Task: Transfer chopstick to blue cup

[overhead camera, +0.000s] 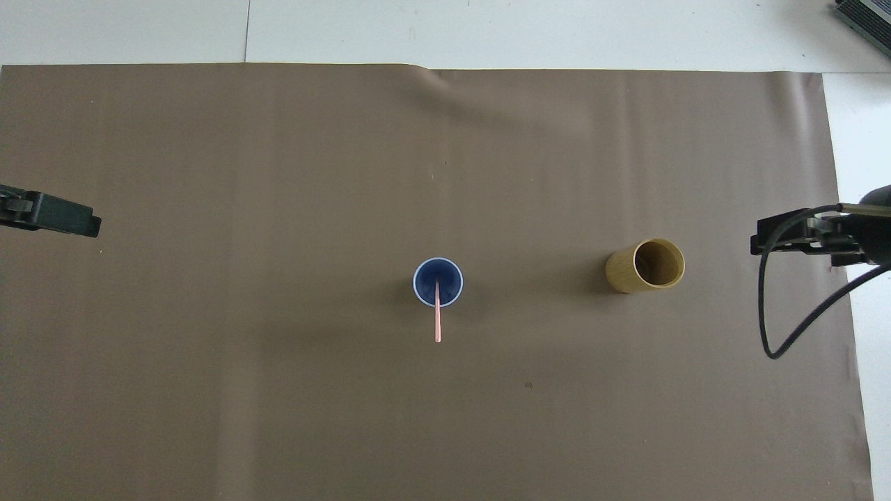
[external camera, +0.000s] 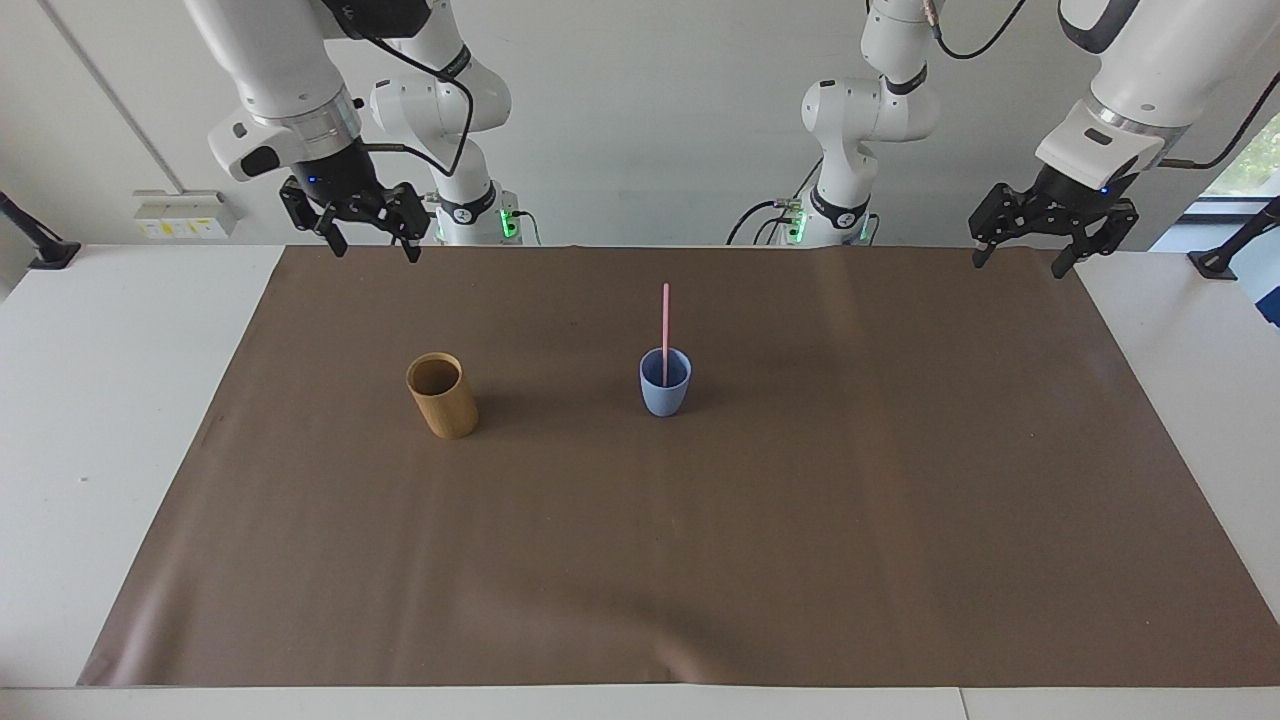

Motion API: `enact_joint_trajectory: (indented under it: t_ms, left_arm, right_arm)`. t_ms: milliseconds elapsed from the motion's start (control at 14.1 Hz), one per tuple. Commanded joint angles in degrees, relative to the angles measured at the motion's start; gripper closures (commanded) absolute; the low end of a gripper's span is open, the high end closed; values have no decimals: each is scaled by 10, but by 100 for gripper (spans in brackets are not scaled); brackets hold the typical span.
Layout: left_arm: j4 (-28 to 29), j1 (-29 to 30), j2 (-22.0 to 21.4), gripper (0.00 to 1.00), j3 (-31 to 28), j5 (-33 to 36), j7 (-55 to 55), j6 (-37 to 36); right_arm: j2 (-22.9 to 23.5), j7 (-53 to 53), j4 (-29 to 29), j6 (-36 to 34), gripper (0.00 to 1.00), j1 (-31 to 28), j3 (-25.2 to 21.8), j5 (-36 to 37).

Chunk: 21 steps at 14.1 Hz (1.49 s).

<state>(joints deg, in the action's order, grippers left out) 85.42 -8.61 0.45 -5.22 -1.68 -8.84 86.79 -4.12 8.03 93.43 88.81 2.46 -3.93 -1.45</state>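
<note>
While both pairs of jaws are spread wide with nothing between them, the right gripper (external camera: pixel 367 228) is held in the air over the brown mat's (external camera: pixel 800 560) short side at the right arm's end, and the left gripper (external camera: pixel 1045 233) is raised over the opposite short side at the left arm's end. Near the mat's middle the blue cup (external camera: pixel 665 383) is set upright. Inside it the chopstick (external camera: pixel 665 325) is stood almost upright, its upper half rising above the rim, free of both grippers. Toward the right arm's end, well apart from the blue cup, a tan bamboo cup (external camera: pixel 441 395) is placed.
</note>
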Motion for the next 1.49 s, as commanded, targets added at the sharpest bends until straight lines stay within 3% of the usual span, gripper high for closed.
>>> enact_joint_trajectory:
  t_ms: [0,284,781,1421]
  left_arm:
    - [17,9,-15,0,7,5,-9,-2]
    - [17,9,-16,0,7,5,-9,-2]
    - [17,9,-15,0,7,5,-8,-2]
    - [17,9,-15,0,7,5,-6,-2]
  right_arm:
    - [-9,-25,-20,-4,0,-32,4,9]
    - [-5,-30,-83,-74,0,-41,4,29]
    - [-13,-38,-29,-37,0,-27,15,23]
    - [-12,-46,-25,-34,0,-15,20,55]
